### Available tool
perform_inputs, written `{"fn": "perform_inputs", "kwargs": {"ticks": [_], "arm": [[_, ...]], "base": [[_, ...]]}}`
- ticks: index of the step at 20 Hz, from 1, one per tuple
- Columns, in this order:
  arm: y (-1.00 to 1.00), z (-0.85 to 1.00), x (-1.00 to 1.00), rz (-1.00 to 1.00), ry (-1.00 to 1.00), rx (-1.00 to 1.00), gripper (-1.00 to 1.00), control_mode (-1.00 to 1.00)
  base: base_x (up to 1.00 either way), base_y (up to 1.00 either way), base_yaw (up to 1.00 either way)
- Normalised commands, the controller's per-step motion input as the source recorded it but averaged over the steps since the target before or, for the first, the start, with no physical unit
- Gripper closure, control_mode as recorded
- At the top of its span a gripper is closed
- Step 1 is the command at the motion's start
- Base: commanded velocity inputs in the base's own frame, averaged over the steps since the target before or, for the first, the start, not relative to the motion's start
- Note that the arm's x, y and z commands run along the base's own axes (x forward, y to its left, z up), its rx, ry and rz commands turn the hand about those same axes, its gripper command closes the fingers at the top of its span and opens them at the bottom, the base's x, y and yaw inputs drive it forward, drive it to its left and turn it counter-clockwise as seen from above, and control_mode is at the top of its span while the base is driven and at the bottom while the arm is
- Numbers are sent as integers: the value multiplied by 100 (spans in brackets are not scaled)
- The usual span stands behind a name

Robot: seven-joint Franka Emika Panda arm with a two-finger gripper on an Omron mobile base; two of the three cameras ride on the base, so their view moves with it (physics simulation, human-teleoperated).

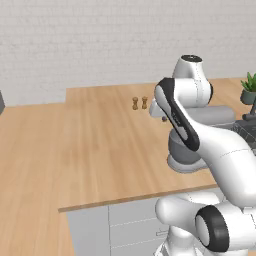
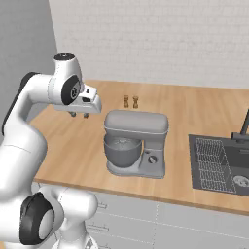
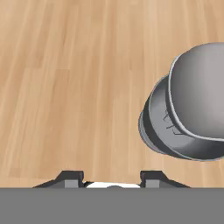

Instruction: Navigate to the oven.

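Jaws (image 3: 113,177) apart over wooden counter (image 3: 65,87), beside stand mixer (image 3: 192,105)

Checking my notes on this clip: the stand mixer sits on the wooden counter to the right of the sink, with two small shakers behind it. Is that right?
Not quite. The stand mixer sits to the left of the sink, not the right, as the right base view shows. It is on the wooden counter, with the two small shakers behind it.

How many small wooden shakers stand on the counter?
2. The left shaker and the right shaker stand side by side near the back of the wooden counter, behind the stand mixer. Others may be hidden.
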Motion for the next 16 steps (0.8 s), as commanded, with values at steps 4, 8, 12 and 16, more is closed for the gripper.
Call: {"fn": "perform_inputs", "kwargs": {"ticks": [4, 8, 12, 16], "arm": [[0, 0, -6, 0, -2, 0, -100, 100], [0, 0, 0, 0, 0, 0, -100, 100], [0, 0, 0, 0, 0, 0, -100, 100], [0, 0, 0, 0, 0, 0, -100, 100]], "base": [[-23, 0, -1], [-90, 0, -30], [-81, -3, -70], [-70, 0, -74]]}}
